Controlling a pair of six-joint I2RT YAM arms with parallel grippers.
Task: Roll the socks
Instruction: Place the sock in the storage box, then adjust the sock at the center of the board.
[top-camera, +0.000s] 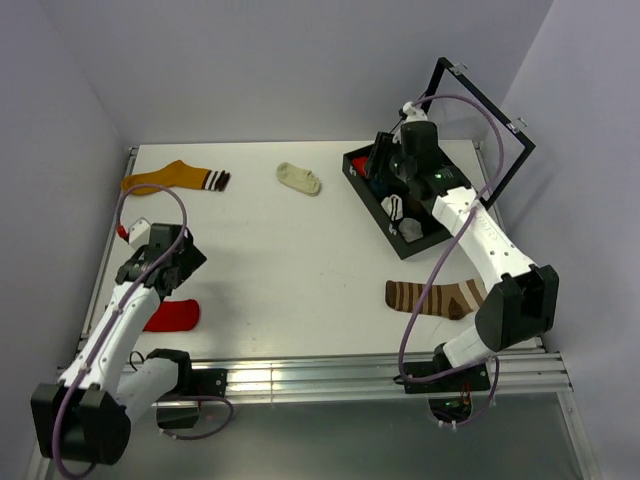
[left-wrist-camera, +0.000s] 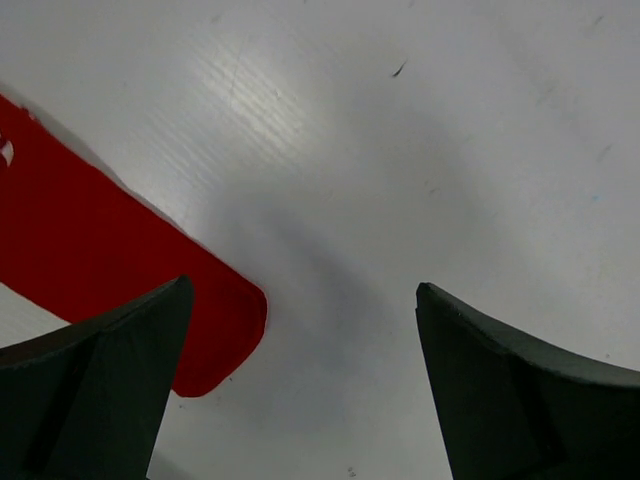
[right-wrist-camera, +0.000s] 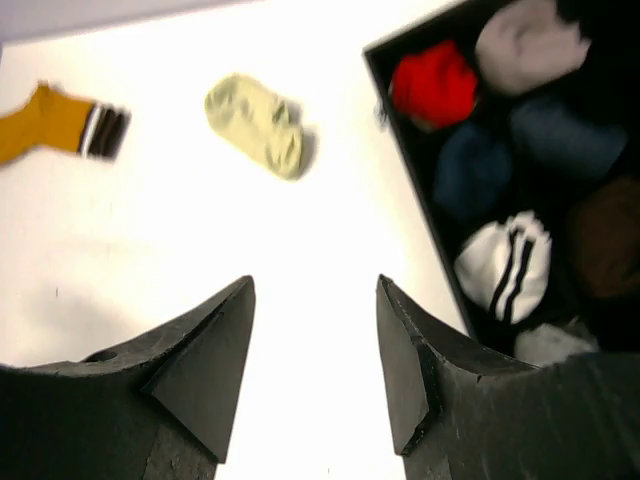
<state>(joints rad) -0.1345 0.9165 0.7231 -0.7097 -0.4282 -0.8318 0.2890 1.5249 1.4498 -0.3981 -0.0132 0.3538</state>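
Four loose socks are lying flat on the table (top-camera: 300, 270), and none of them look rolled yet. The brown striped sock (top-camera: 435, 298) is sitting near the right arm's base and the red sock (top-camera: 172, 316) down by the left arm. The cream ankle sock (top-camera: 299, 179) and the mustard sock (top-camera: 170, 178) are up at the far edge. They're lying well apart, I'm guessing so each can be grabbed on its own.

The left hand (left-wrist-camera: 302, 300) is hanging low over bare table just beside the red sock's rounded end. Its fingers are spread wide and holding nothing, so it's probably lining up for that one. The right hand (right-wrist-camera: 314, 290) is hovering at the black box (top-camera: 363, 187), fingers apart and empty. The box is holding rolled bundles (right-wrist-camera: 505, 265), so I'm assuming finished ones are going in there.
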